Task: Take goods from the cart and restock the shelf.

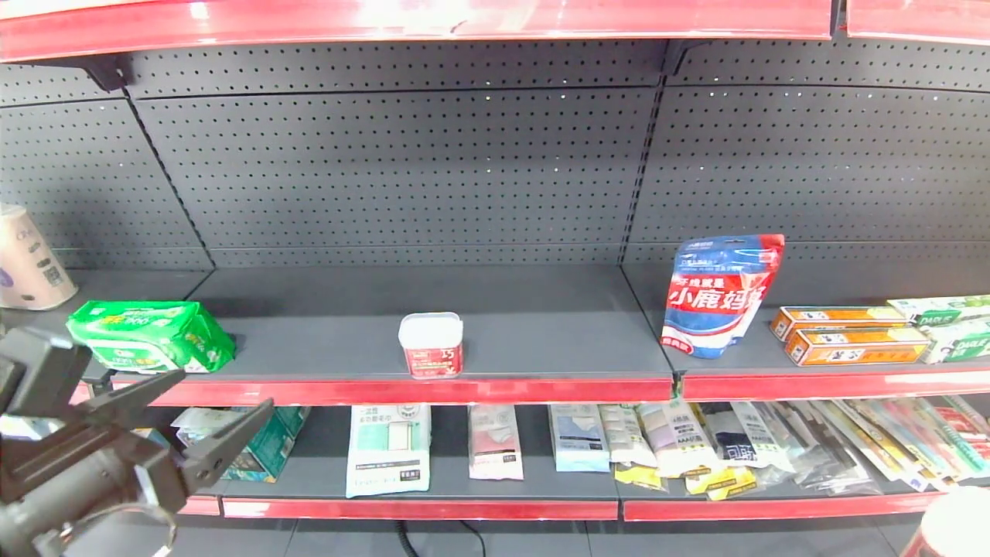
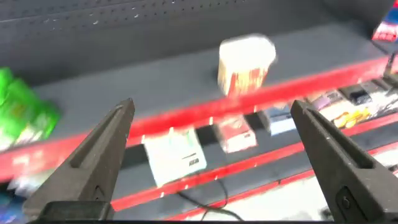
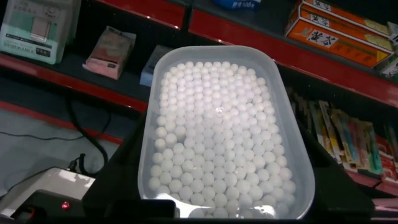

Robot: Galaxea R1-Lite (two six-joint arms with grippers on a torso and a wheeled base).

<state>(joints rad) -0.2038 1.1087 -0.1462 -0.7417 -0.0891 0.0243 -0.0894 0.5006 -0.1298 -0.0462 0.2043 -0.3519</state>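
Observation:
My right gripper is shut on a clear-walled tub full of small white beads, its dark fingers against both long sides. The same tub pokes in at the lower right corner of the head view, below the shelves. A matching white-lidded red tub stands near the front edge of the upper shelf board. My left gripper hangs open with nothing in it, low at the left, in front of the shelf edge.
On the same board lie a green wipes pack, a blue-red pouch leaning upright, orange boxes and green boxes. The lower shelf holds several flat packets. A black cable runs on the floor.

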